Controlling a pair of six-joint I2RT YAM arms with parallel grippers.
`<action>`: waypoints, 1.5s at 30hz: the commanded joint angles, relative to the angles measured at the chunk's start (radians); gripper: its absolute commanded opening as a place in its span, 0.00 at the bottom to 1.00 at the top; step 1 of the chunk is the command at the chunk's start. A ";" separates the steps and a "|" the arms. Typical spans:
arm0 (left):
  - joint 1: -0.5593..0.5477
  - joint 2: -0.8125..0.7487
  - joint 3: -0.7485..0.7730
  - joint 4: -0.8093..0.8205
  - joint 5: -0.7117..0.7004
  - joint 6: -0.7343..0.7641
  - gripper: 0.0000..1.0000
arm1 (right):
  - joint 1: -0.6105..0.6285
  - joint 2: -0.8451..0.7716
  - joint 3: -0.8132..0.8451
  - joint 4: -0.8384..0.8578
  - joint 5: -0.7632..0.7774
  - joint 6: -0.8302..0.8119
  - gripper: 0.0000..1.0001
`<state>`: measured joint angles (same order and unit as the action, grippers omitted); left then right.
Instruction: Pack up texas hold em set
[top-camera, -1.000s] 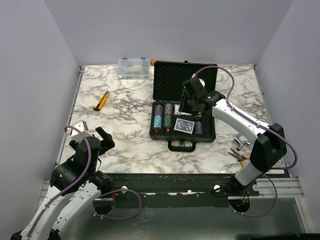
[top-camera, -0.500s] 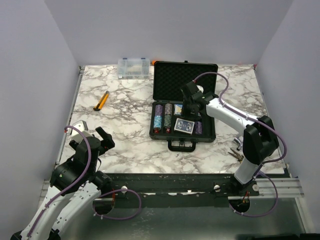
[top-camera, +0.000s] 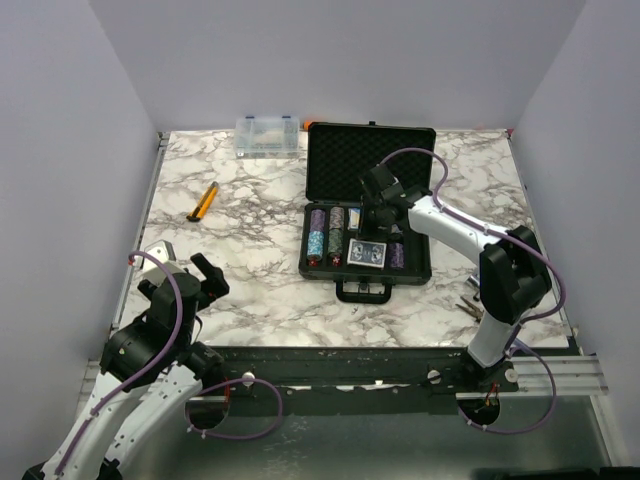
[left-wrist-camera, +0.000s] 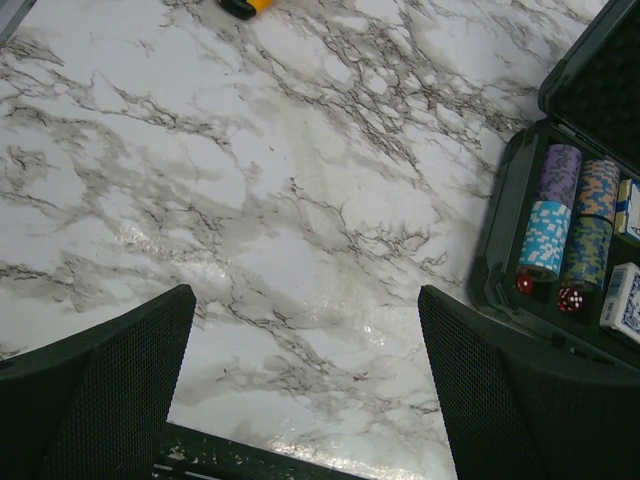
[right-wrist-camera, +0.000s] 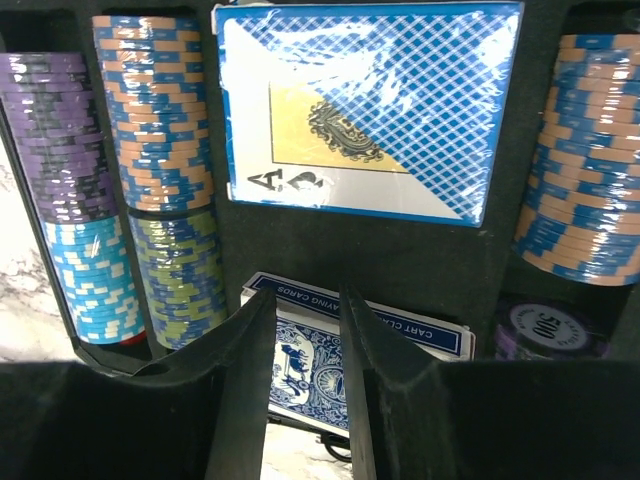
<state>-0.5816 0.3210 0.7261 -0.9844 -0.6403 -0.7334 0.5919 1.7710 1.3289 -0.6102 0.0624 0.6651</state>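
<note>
On the upper deck (right-wrist-camera: 365, 110) a large letter A with a black suit mark beside it can be read, and the rest of its face is a blue lattice with a yellow field. The lower deck (right-wrist-camera: 410, 330) carries white letters on a blue band that begin with CART CL; the end I cannot read. A purple chip (right-wrist-camera: 545, 325) at the right shows the number 500. The table (top-camera: 250, 250) is white marble with grey veins, and plain pale walls (top-camera: 330, 60) close it on three sides. The black case (top-camera: 420, 262) stands on the right half of the table, its foam-lined lid (top-camera: 340, 160) raised toward the far wall and its handle (top-camera: 365, 292) turned to the arms. In the slotted tray (right-wrist-camera: 380, 255) the chip stacks (right-wrist-camera: 150, 110) lie on their sides: purple above light blue at the left, blue-orange above green beside them, and blue-orange again at the far right. The two decks lie between them, the lower one a little askew. Two red dice (left-wrist-camera: 570, 298) sit at the near ends of the left stacks. The right gripper (right-wrist-camera: 307, 300) hangs just above the lower deck, its jaws only a narrow gap apart with nothing between them. The left gripper (left-wrist-camera: 305, 295) is spread wide over bare marble, well apart from the case. A clear box (top-camera: 267, 135) stands at the far edge and an orange-handled tool (top-camera: 204, 202) lies at the left
</note>
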 joint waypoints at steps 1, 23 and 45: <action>0.015 0.007 0.007 0.023 0.020 0.028 0.92 | 0.005 0.010 -0.029 0.026 -0.096 -0.016 0.34; 0.037 0.017 0.003 0.041 0.043 0.046 0.92 | 0.023 -0.088 0.082 -0.079 0.008 -0.126 0.70; 0.037 0.020 -0.002 0.043 0.058 0.040 0.92 | 0.087 -0.427 -0.256 -0.120 -0.109 0.064 0.39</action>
<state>-0.5507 0.3431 0.7261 -0.9470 -0.5995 -0.6975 0.6449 1.3838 1.1282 -0.7311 -0.0158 0.6571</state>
